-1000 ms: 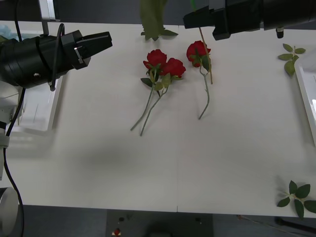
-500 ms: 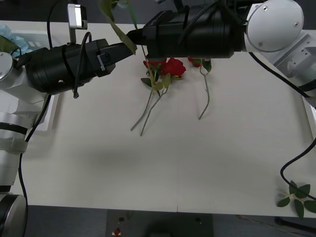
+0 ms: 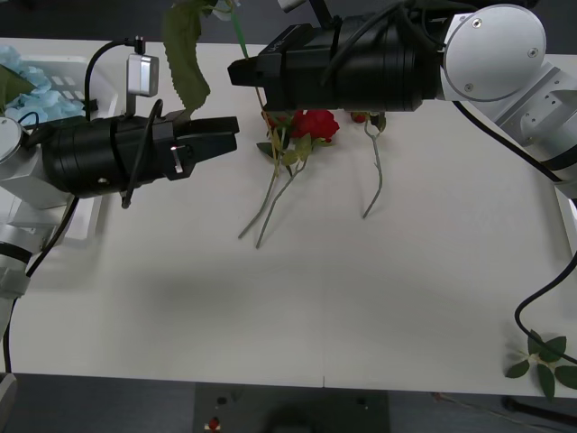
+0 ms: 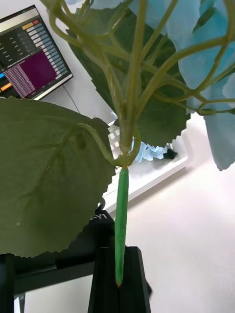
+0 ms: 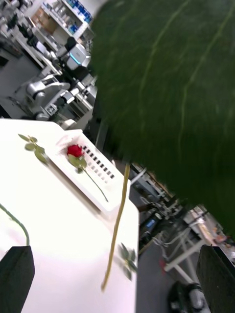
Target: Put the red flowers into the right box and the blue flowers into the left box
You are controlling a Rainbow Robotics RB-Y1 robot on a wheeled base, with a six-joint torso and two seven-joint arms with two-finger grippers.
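Pinching the stem of one blue flower (image 4: 121, 205) in the right end effector (image 3: 236, 72) above the desk (image 3: 361, 298), holding the left end effector (image 3: 221, 135) spread beside its leaf, with three red flowers (image 3: 316, 124) lying on the desk, one red flower (image 5: 74, 150) lying in the right box (image 5: 100, 171) and some blue flowers (image 3: 22, 68) lying in the left box (image 3: 104, 77).

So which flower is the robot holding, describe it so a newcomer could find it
Start at the white table, then look above its far middle, where the right arm's black tool is shut on a thin green stem. That is the pale blue fluffy artificial flower, with large serrated green leaves. Unlike the red roses on the table, it is held up in the air.
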